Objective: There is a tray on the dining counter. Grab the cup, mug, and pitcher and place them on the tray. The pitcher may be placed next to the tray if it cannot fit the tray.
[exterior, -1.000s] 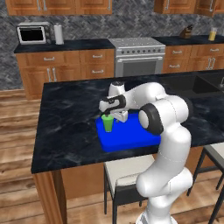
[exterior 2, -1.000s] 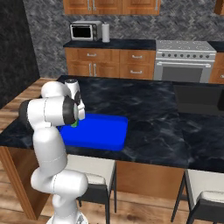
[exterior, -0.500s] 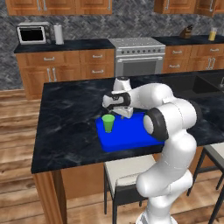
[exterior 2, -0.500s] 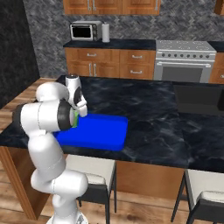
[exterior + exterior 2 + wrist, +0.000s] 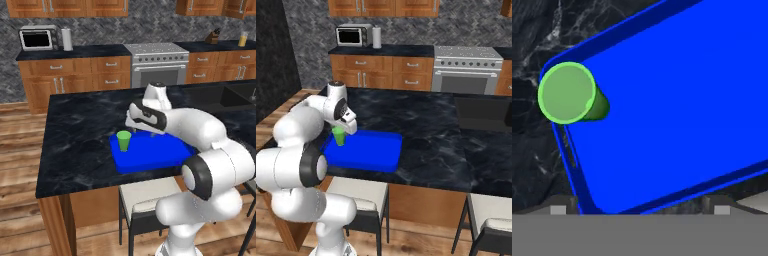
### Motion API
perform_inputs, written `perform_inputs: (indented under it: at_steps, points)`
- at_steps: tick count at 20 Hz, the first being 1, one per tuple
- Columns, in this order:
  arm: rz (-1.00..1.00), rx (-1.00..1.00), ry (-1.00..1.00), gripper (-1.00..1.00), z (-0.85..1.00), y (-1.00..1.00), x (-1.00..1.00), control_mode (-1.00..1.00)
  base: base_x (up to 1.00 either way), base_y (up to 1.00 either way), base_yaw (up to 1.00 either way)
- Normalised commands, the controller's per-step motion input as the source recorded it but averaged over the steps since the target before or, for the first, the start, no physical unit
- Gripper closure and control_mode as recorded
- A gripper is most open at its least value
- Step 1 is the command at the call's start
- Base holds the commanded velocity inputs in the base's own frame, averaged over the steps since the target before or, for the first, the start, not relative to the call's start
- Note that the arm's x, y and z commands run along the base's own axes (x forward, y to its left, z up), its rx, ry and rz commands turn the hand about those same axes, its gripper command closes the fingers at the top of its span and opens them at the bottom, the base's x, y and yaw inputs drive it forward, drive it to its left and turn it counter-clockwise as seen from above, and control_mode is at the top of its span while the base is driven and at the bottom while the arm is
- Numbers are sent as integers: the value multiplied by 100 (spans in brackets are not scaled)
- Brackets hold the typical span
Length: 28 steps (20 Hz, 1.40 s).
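cup (image 5: 566, 93) upright on tray (image 5: 677, 110), clear of fingers (image 5: 558, 210) (spread)

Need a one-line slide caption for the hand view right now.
Looking down on the green cup standing upright in a corner of the blue tray on the black marbled dining counter.

The cup (image 5: 123, 140) is bright green. The tray (image 5: 155, 152) is a flat, saturated blue. The desk (image 5: 80, 140) is black marbled stone with thin white veins, over a brown wooden base (image 5: 55, 225).
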Motion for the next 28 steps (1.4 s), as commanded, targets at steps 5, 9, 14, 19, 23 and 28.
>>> perform_inputs:
  at_steps: [5,9,14,19,23,28]
  points:
    - [33,0,0,-100,59,-13,-88,-100,0,0,0]
    - [31,-3,0,-100,47,-1,-98,-100,0,0,0]
    - [26,-6,0,-100,48,-17,-100,-100,0,0,0]
    - [18,-3,0,-100,53,-37,-95,-100,0,0,0]
    - [10,0,-8,-100,50,-43,-87,-100,0,0,0]
    - [1,-4,-10,-100,37,-19,-80,-100,0,0,0]
